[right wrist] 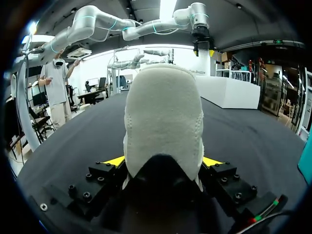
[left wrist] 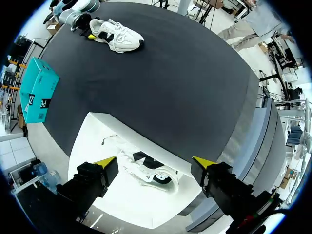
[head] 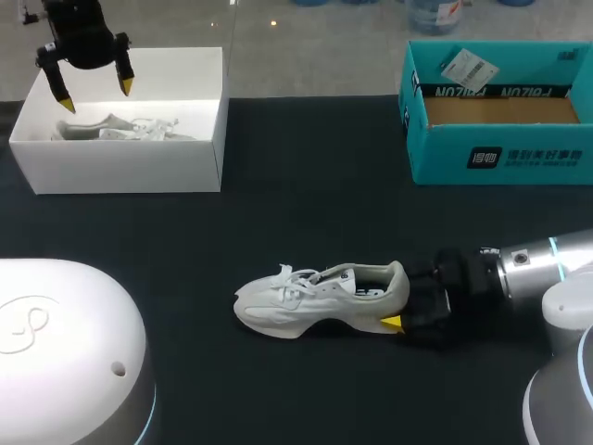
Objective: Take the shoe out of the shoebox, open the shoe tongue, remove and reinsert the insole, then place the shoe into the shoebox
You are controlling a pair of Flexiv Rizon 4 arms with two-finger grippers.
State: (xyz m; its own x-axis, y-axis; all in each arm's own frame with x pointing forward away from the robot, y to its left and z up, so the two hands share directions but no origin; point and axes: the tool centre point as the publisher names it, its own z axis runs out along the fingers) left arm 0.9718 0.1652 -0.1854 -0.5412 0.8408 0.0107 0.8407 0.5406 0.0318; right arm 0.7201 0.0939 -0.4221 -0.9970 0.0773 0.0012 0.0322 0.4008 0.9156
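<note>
Nearest us, our right gripper (right wrist: 163, 163) is clamped on the heel of the white lace-up sneaker (head: 306, 301), which stands on the black table (head: 306, 213), well apart from both boxes. Farther off, our left gripper (head: 94, 93) hangs with its fingers apart over the white cardboard shoebox (head: 120, 169), which holds a second white shoe (head: 120, 128). Gripped only by its soft heel, the sneaker may swivel or slip once the tongue is pulled.
</note>
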